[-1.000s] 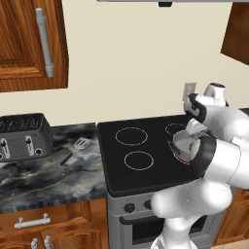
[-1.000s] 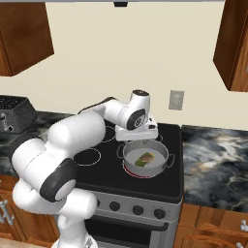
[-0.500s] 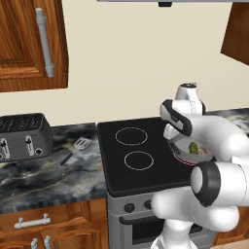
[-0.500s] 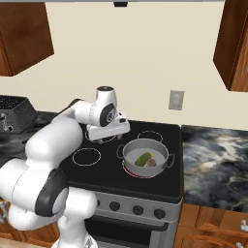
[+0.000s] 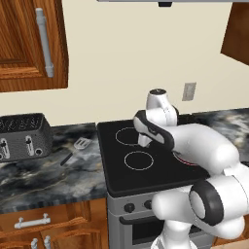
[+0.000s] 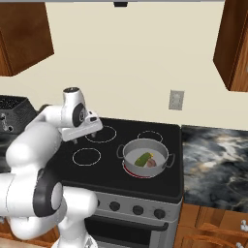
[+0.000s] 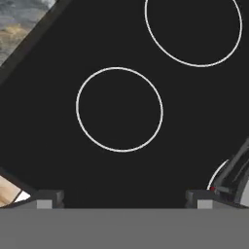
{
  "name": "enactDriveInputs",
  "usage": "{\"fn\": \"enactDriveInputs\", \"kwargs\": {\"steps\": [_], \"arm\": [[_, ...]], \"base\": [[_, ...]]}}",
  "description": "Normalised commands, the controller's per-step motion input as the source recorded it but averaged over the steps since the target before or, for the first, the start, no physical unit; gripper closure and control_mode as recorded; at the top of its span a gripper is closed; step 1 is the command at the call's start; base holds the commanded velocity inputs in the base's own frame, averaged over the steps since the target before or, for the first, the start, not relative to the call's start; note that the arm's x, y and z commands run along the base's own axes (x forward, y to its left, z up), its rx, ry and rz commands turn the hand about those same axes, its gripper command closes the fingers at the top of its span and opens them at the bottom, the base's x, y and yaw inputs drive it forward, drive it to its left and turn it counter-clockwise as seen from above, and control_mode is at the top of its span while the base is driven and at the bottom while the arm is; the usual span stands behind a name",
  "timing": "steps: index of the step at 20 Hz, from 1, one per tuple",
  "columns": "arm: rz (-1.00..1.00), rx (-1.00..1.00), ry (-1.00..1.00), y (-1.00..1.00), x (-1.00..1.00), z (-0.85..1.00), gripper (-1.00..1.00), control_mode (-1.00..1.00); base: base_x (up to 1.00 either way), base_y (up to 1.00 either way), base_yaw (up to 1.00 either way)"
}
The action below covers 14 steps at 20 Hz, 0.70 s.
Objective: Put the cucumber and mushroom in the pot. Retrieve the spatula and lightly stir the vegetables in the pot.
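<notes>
The gripper (image 7: 121, 199) is hovering wide open, holding nothing, over the stove (image 5: 155, 170); no readable writing is showing anywhere.

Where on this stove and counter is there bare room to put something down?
Free: the stove's two left rings, and the marbled counter right of it. Crowded: the front right ring under the pot, and the counter around the spatula and toaster.

Black stovetop (image 7: 58, 160), two burner rings (image 7: 119, 109)
</notes>
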Motion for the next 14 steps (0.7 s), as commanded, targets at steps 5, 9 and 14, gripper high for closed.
{"fn": "enactDriveInputs", "kwargs": {"steps": [5,9,14], "arm": [[0.02,0.00,-0.02,1.00,0.00,0.00,-1.00,-1.00],[0.02,0.00,0.00,0.58,-0.05,0.01,-1.00,-1.00],[-0.04,0.01,0.00,0.02,-0.15,-0.04,-1.00,-1.00]], "base": [[0.00,0.00,0.00],[0.00,0.00,0.00],[0.00,0.00,0.00]]}}
